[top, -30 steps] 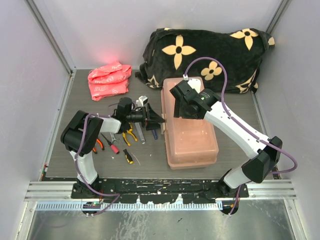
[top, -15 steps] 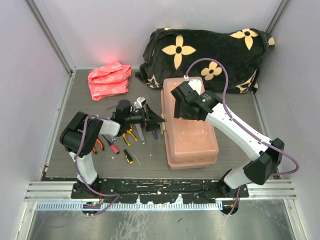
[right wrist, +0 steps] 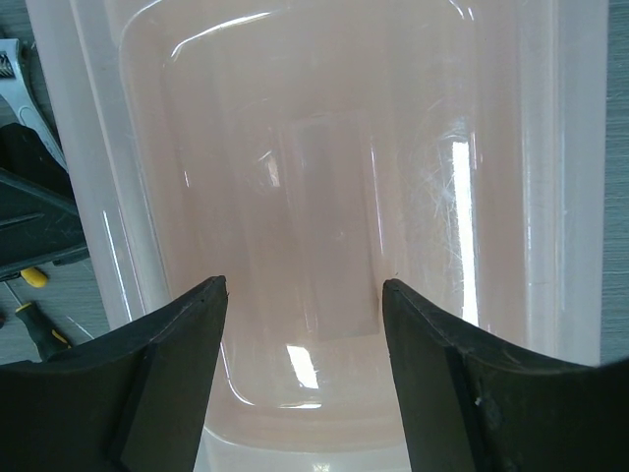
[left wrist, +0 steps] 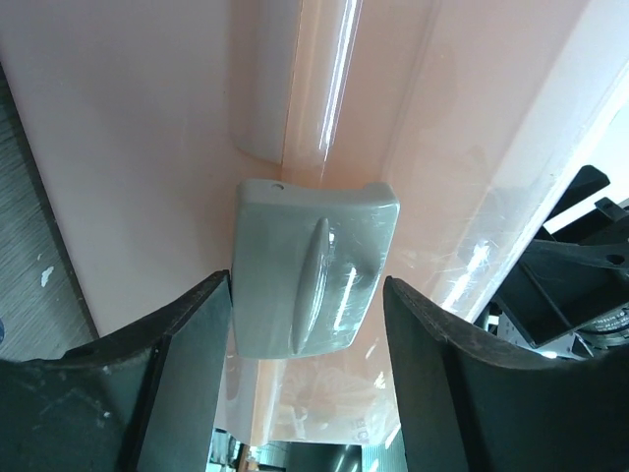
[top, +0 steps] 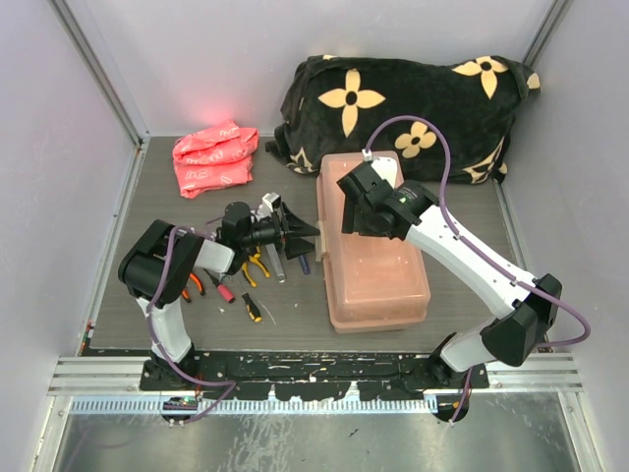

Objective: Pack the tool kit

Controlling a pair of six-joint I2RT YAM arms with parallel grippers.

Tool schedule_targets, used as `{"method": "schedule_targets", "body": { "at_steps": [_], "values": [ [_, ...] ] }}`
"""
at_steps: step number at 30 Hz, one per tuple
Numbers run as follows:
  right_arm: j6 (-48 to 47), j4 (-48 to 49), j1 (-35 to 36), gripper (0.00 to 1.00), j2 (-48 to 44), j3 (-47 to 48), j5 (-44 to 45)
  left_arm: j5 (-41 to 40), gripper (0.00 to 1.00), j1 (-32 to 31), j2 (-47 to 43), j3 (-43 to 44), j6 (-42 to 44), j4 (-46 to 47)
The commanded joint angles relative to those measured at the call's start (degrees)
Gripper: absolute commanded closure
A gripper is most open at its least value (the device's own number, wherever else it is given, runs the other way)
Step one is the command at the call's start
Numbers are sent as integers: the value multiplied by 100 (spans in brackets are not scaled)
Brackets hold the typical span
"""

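Barely begun, I judge: the toolbox [top: 373,246] sits centre-right, apparently shut, with the tools [top: 241,277] loose at its left. The left gripper [left wrist: 310,324] has its fingers apart either side of the grey latch [left wrist: 313,265]. The right gripper [right wrist: 305,315] has its fingers apart above the lid [right wrist: 324,147].

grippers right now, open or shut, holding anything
Left gripper: open around the grey latch, not clamped.
Right gripper: open over the toolbox, holding nothing.

1. From above the light is even, white and soft; the picture is sharp, with faint shadows under the arms [top: 462,258] on the desk [top: 147,202].
2. A red glow tints the far edge of the pink bag [top: 214,159].
3. Wrist views: white glare streaks the toolbox [left wrist: 334,98]; near jaws blur dark.
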Motion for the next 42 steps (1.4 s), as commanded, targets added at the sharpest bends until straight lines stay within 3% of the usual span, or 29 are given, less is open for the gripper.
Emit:
{"method": "schedule_targets", "body": {
  "at_steps": [1,13,25,34,42],
  "values": [
    [206,-656,60,30,300,-406,-768,353,39,10,-305,180,-546,1617],
    [183,-646,63,30,335,-396,-800,517,38,304,-255,-51,-592,1825],
    [150,-497,62,30,388,-444,-851,820,39,884,-890,-434,1089,-122],
    [132,-417,63,30,370,-506,-900,626,40,594,-979,-270,1742,-1239],
    [155,-483,63,29,251,-564,-859,418,40,236,-609,-49,1701,-1249]
  ]
}}
